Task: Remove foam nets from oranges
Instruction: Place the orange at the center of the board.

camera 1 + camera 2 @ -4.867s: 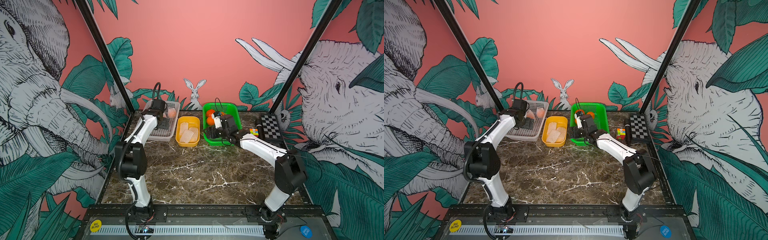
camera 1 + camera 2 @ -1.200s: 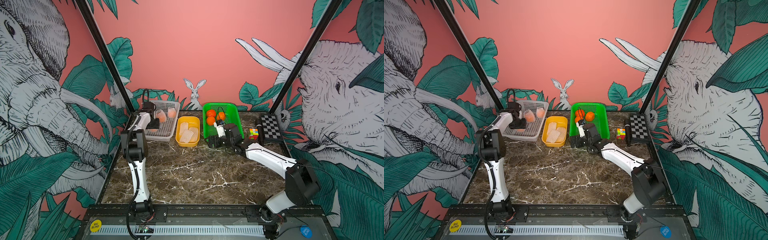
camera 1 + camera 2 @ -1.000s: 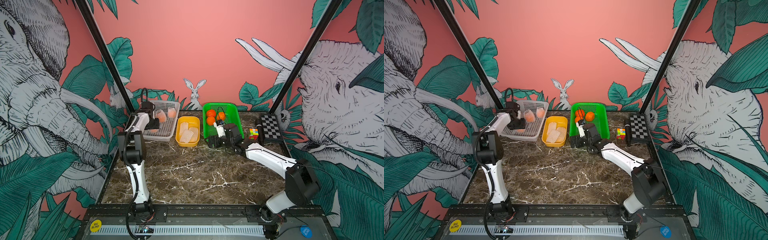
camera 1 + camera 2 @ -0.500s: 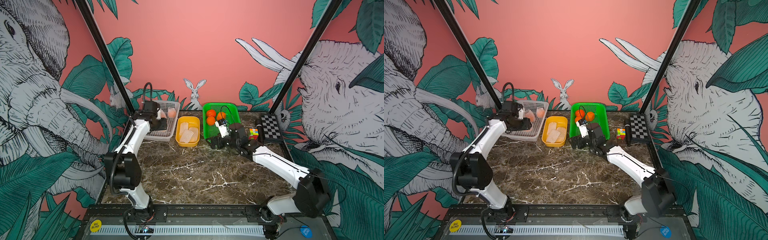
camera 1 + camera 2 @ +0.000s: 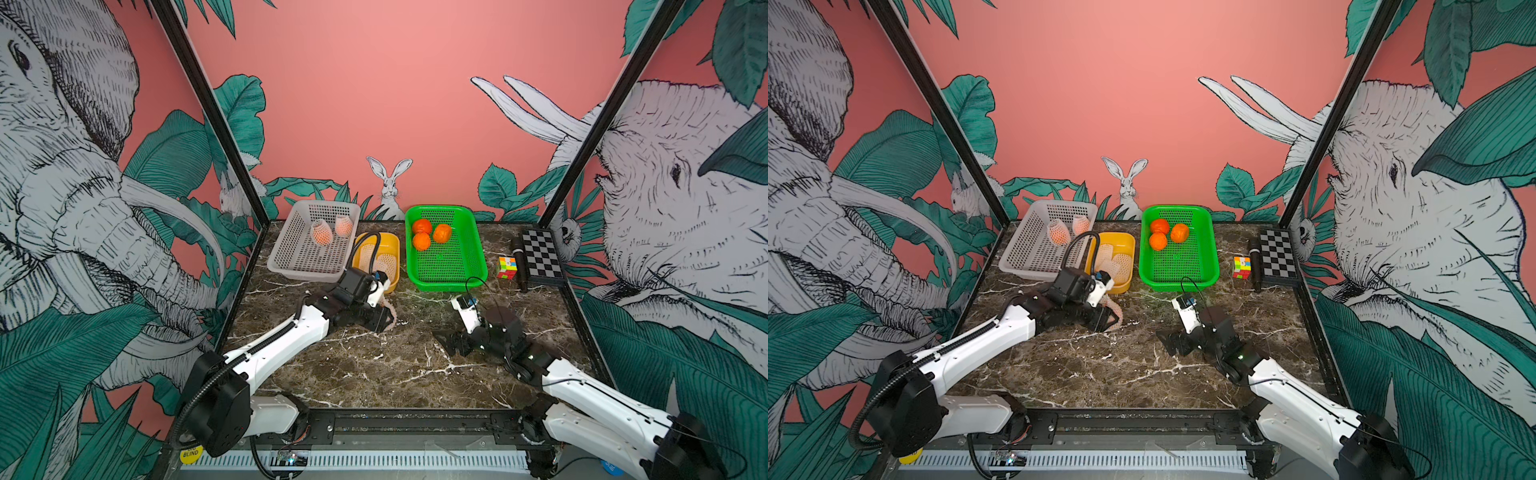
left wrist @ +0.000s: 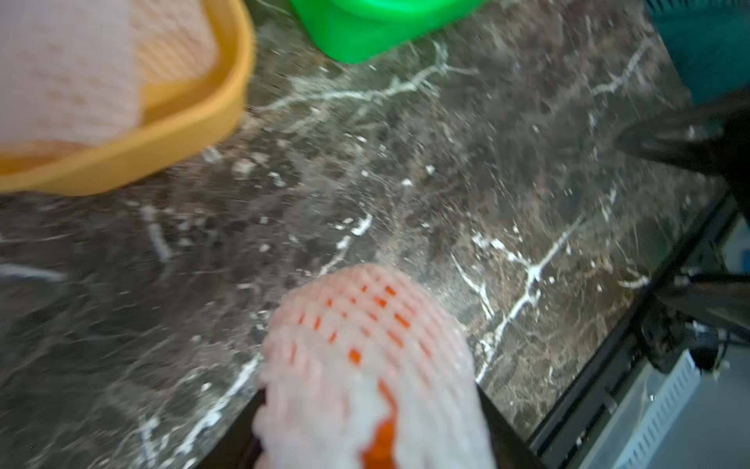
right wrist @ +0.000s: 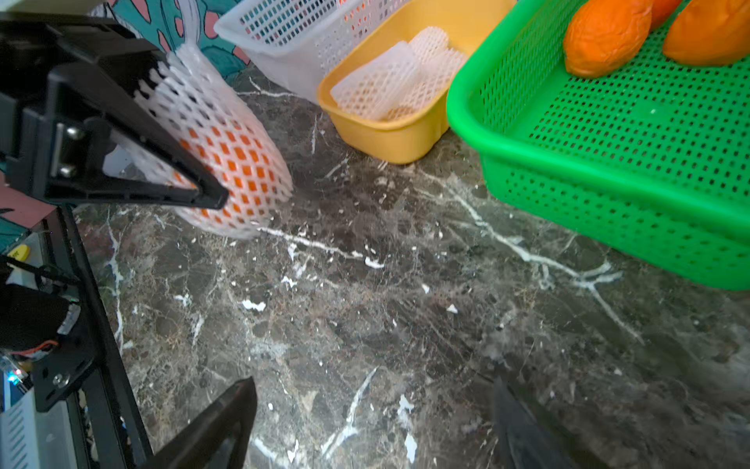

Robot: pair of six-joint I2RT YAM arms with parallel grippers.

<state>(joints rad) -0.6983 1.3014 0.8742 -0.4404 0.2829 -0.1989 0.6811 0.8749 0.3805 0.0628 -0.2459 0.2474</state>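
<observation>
So, reading the tabletop [image 5: 374, 374] from 9 o'clock round to 3 o'clock, we judge the job about half done. At 11 o'clock the white basket [image 5: 305, 255] holds two netted oranges [image 5: 322, 233], untouched. Near the middle the left hand [image 5: 384, 318] is clamped around a fourth orange [image 7: 239, 162], its foam net [image 6: 365, 345] not yet off. It sits low over the marble, and we cannot tell whether it touches. Just beside that hand, at 12 o'clock from it, the yellow tub [image 5: 396, 257] carries the empty nets [image 7: 389, 77]. At 1 o'clock the green basket [image 5: 480, 253] holds three bare oranges [image 5: 442, 233].

The right hand [image 5: 451, 343], at 4 o'clock from the held fruit, has its fingers spread wide with nothing between them. We see only bare marble between the two hands. The tub wall is the closest thing to mind. The puzzle cube [image 5: 507, 267], black marker [image 5: 519, 266] and checkerboard [image 5: 541, 259] lie at 3 o'clock, close together.
</observation>
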